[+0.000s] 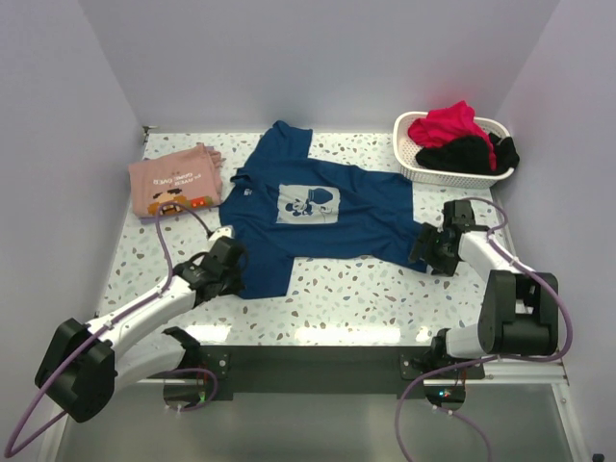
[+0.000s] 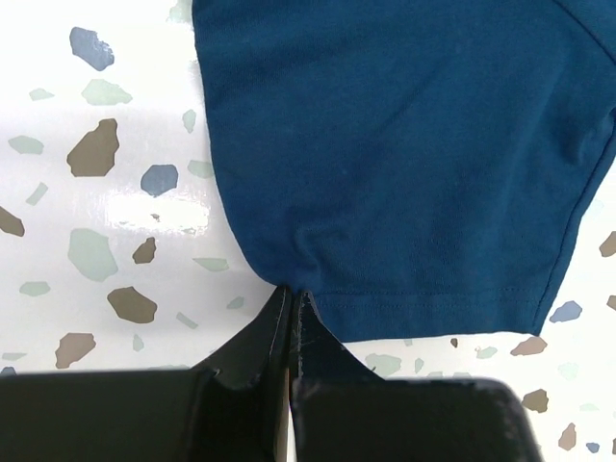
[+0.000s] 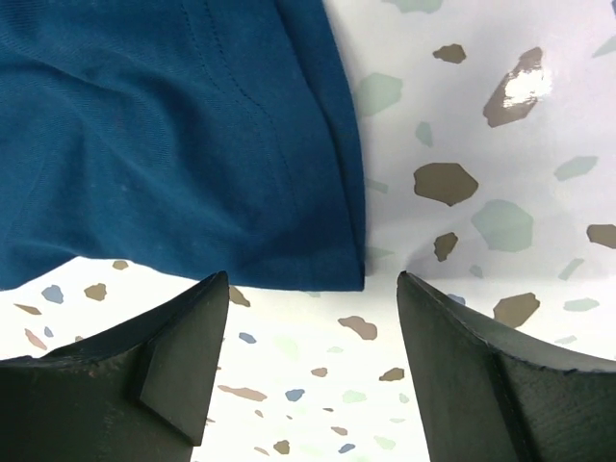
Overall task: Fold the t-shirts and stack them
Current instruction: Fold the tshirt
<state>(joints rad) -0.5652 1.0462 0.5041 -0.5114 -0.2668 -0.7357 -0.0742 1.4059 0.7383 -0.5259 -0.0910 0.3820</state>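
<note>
We see a blue tee [image 1: 308,217] spread flat, print up, in the middle of a speckled bench [image 1: 337,298]. The left end effector [image 2: 292,294] has its fingers pressed together, pinching the edge of the tee's near-left hem. The right end effector [image 3: 313,289] sits low with fingers wide apart, just short of the tee's right corner. A folded pink tee [image 1: 175,183] lies at far left; a white basket [image 1: 414,166] of red and black clothes stands at far right
</note>
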